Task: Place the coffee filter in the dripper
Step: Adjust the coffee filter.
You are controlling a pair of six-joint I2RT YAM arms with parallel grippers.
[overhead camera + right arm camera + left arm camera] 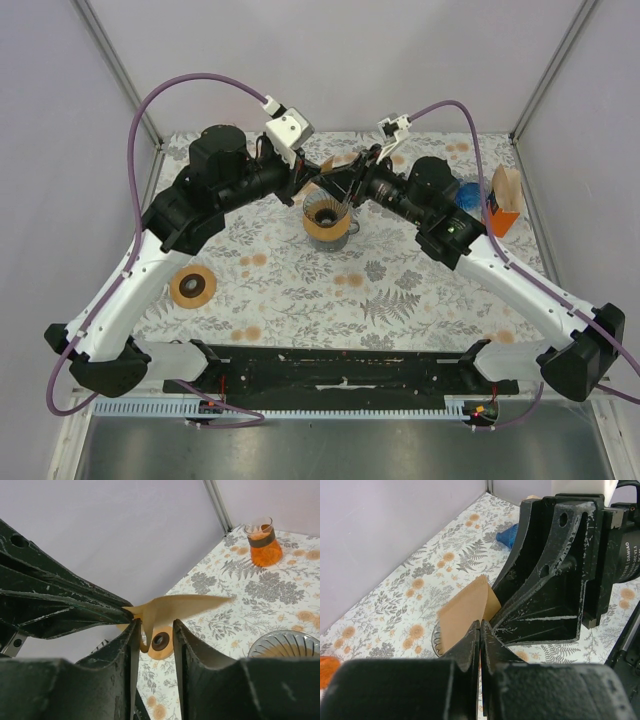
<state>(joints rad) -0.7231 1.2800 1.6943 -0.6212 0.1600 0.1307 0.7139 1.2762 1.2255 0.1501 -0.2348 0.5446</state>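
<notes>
Pinch: the left gripper (pixel 480 625) is clamped flat on the lower edge of the thin brown paper coffee filter (pixel 465 614). The filter is held off the floral-printed tabletop (pixel 420 580), close by the ribbed clear dripper (pixel 286 641) just behind the surface's middle. The right gripper (pixel 155 625) straddles the creased, fan-shaped paper, its scuffed black jaws narrowly apart.

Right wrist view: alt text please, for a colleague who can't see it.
A brown paper filter hangs in mid-air, pinched at one end by the left gripper and dipping between the parted fingers of the right gripper. Behind, on the floral table, stand a glass of orange liquid and the dripper.
</notes>
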